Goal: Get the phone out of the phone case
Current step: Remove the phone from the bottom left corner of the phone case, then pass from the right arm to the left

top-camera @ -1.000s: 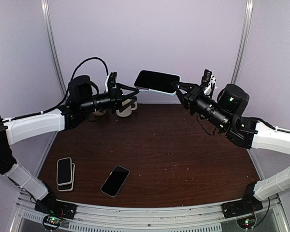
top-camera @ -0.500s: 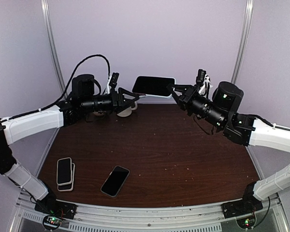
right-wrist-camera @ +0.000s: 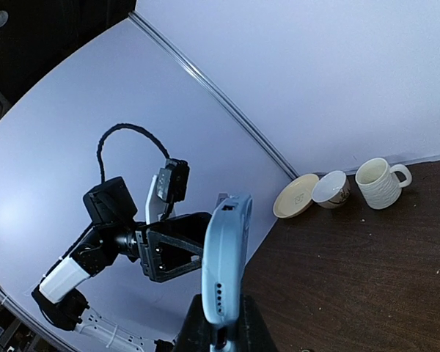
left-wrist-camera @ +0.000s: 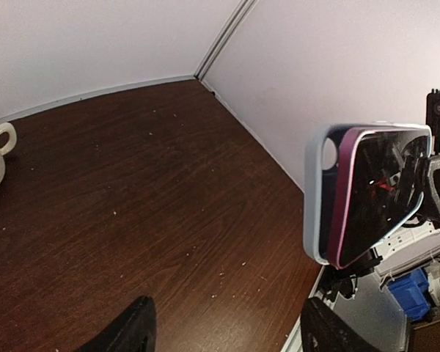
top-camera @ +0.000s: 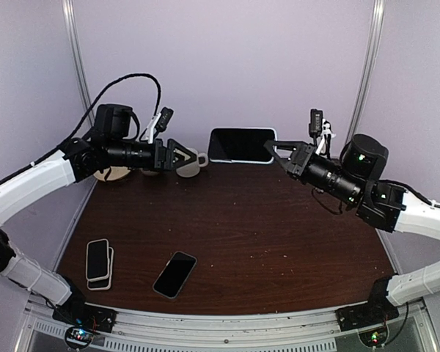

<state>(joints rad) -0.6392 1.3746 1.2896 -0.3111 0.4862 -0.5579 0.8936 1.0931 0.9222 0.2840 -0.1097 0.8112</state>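
Glossy phone, matt plastic phone case, wood-grain table.

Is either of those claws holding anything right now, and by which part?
The right gripper pinches the cased phone by one short end. The left gripper is open and holds nothing.

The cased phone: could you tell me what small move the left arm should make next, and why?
Probably ease the left gripper back and down, away from the free end of the phone: its jaws are open and clear of it, while the right gripper clamps the other end with the case on.
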